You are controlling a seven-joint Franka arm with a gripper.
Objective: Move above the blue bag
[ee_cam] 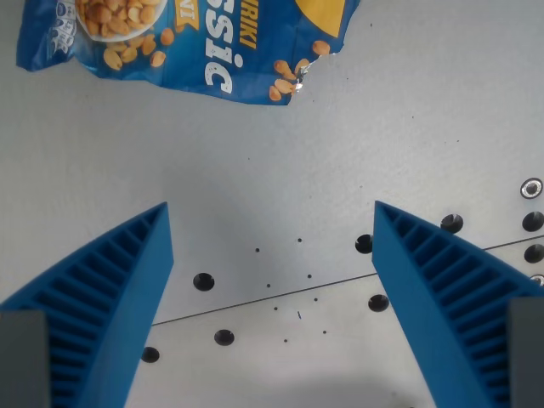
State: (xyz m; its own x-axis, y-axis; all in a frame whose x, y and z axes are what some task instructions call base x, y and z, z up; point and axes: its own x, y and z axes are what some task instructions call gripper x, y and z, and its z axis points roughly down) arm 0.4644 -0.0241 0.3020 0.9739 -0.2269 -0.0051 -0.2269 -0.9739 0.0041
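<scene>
Wrist view: your gripper is spread wide, two blue ribbed fingers coming up from 7 and 5 o'clock, nothing between them but bare surface. You're holding nothing. The blue bag lies at 11 to 12 o'clock, cut off by the top edge, well apart from both fingers; peanuts printed on it, white lettering, torn-looking corner at the wrist view's right. You see the grey table with dark holes scattered low, and a thin seam line running across toward 3 o'clock.
</scene>
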